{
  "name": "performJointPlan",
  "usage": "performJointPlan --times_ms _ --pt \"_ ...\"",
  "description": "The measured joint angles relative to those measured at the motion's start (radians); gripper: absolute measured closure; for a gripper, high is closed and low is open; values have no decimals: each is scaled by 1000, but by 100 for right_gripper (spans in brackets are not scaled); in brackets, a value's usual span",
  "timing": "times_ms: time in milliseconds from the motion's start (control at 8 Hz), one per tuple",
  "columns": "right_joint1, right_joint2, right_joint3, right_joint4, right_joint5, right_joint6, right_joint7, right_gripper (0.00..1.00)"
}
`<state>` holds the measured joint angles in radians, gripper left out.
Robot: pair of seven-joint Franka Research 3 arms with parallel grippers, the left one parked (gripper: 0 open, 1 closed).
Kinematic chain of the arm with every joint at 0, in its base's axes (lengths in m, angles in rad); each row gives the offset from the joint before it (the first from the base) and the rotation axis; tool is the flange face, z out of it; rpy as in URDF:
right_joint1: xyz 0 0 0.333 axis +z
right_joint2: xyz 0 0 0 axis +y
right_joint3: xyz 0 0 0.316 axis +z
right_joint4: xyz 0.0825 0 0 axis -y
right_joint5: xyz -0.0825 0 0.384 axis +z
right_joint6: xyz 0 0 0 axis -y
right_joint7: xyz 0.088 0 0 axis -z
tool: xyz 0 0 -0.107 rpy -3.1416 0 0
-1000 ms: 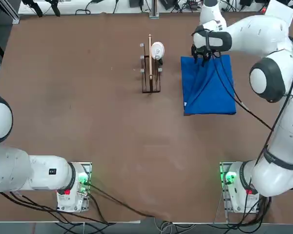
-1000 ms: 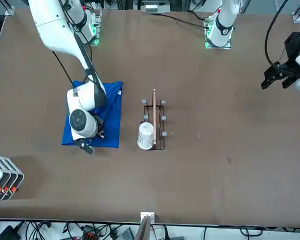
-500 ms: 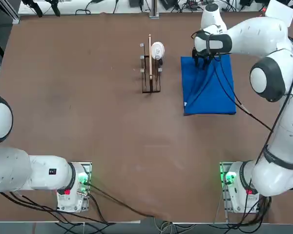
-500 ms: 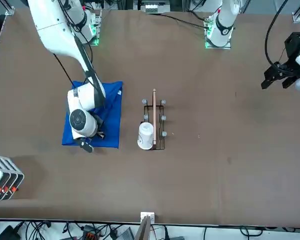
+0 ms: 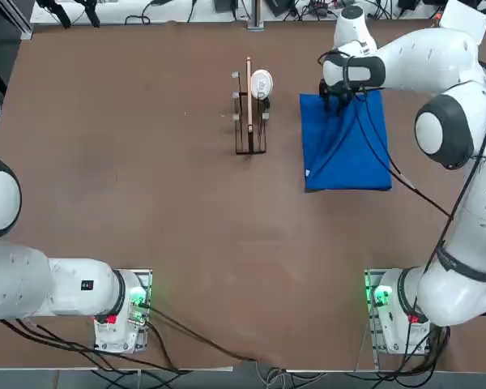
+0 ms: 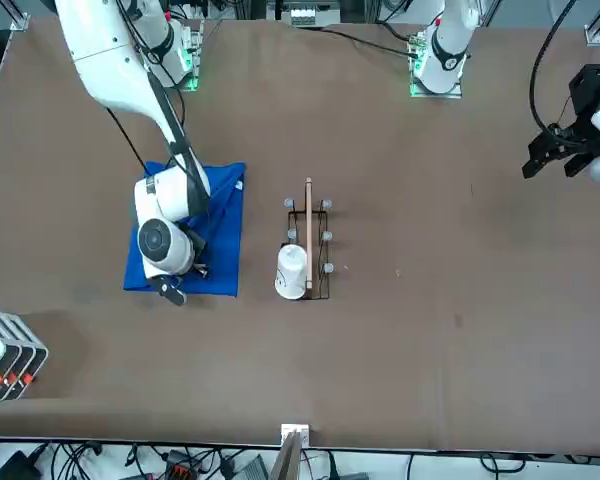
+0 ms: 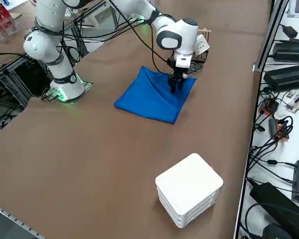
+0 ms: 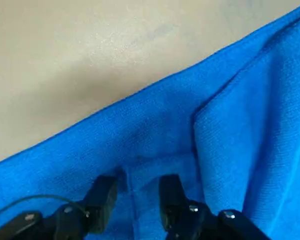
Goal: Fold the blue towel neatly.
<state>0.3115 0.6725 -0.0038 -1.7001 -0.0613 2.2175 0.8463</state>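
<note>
In the top view, the small wooden rack point(image 5: 249, 113) is at the top centre. To its right lies the blue towel point(image 5: 344, 154). Over its far edge the right arm point(image 5: 425, 61) bends downward; the right gripper point(image 8: 138, 200) stands partly open, with nothing between its fingers gripped.

Towel point(image 5: 348, 154) under the right pincer point(image 8: 138, 200), right of the rack point(image 5: 249, 121).

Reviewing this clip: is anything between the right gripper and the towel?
Nothing visible is in the way: the right gripper is right at the towel, its jaws apart with only blue cloth between them.
</note>
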Motion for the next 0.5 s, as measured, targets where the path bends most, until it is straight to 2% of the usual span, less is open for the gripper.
performJointPlan --times_ms 375,500 --pt "-1 -1 2 0 1 0 0 55" --pt "-1 -2 3 0 1 1 0 65"
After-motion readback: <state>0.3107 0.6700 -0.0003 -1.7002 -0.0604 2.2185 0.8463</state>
